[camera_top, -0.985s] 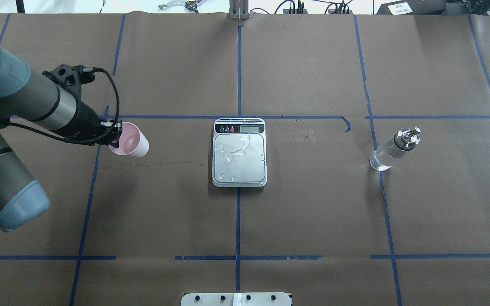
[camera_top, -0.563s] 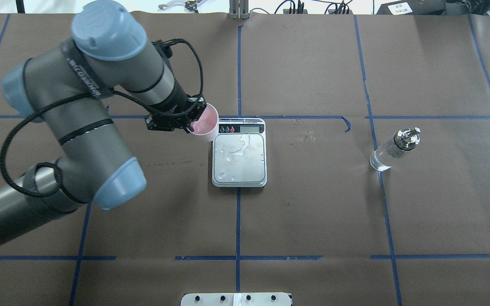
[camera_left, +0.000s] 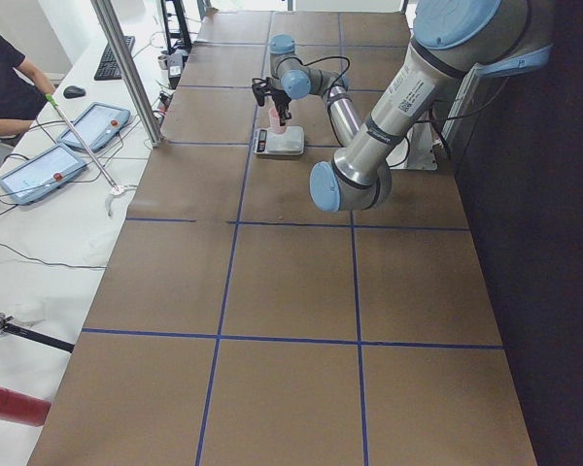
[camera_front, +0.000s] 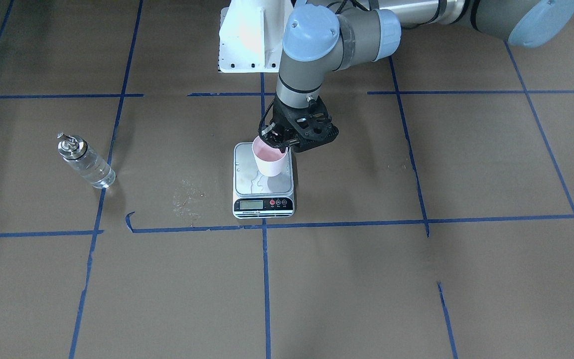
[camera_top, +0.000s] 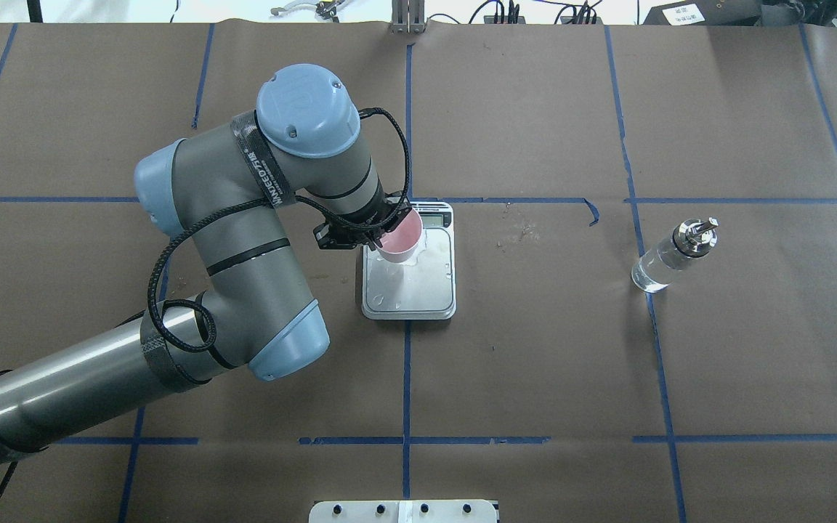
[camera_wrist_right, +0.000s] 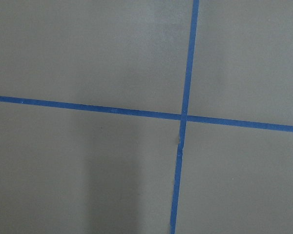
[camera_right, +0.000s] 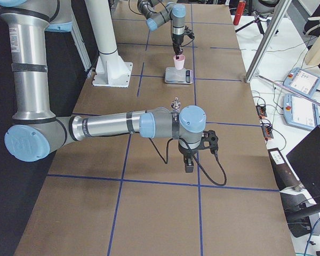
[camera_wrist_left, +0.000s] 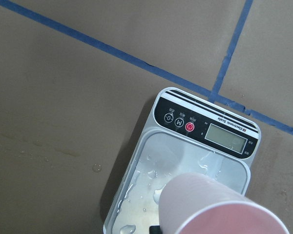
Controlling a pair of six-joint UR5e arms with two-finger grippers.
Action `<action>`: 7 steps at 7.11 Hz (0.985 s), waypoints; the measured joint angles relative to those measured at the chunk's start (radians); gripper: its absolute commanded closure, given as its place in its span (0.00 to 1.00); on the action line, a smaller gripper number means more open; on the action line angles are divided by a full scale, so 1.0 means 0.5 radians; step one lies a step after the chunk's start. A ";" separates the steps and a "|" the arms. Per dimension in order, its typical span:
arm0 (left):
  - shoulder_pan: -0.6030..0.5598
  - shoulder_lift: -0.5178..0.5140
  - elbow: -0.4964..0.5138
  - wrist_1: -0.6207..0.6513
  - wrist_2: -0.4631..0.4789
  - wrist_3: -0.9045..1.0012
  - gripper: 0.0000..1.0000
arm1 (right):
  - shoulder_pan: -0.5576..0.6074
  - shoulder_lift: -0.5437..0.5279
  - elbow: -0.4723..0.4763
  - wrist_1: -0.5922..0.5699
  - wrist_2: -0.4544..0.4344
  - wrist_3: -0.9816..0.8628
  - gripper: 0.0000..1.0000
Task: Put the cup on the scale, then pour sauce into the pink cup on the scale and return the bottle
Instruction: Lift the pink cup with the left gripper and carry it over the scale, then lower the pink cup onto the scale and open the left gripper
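Note:
The pale pink cup (camera_top: 400, 242) hangs over the scale (camera_top: 418, 287), tilted slightly, with my left gripper (camera_top: 381, 234) shut on the rim side nearest the robot. From the front, the cup (camera_front: 269, 159) sits over the far half of the scale's silver plate (camera_front: 267, 185); whether it touches is unclear. The left wrist view shows the cup (camera_wrist_left: 210, 204) above the wet plate and the scale's display (camera_wrist_left: 227, 136). The clear bottle (camera_top: 673, 258) with clear sauce inside stands untouched at the right. My right gripper (camera_right: 189, 165) points down at bare table; I cannot tell its state.
Water drops lie on the scale's plate, and a dried stain (camera_front: 187, 197) marks the paper near it. Blue tape lines (camera_top: 405, 378) grid the brown table. A person sits at a side desk with tablets (camera_left: 39, 170). The robot's white base (camera_front: 249, 35) stands behind the scale.
My left arm has swung right across the table, carrying the cup from the left side to above the scale. The bottle and scale have not moved.

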 measured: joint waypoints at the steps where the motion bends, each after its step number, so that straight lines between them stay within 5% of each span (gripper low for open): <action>1: 0.010 -0.005 0.033 -0.046 0.001 0.002 1.00 | 0.000 0.003 -0.001 0.000 0.001 0.000 0.00; 2: 0.022 -0.008 0.080 -0.113 0.001 0.003 1.00 | 0.000 0.004 -0.001 0.000 0.002 -0.001 0.00; 3: 0.034 -0.004 0.121 -0.172 0.001 0.007 0.69 | 0.000 0.005 -0.001 0.000 0.002 -0.001 0.00; 4: 0.042 0.002 0.138 -0.200 0.002 0.012 0.11 | 0.000 0.007 -0.001 0.000 0.002 -0.001 0.00; 5: 0.045 0.007 0.141 -0.210 0.004 0.015 0.00 | 0.000 0.007 0.000 0.000 0.002 -0.001 0.00; 7: 0.046 0.040 0.063 -0.206 0.007 0.019 0.00 | 0.000 0.013 0.002 0.001 0.004 -0.003 0.00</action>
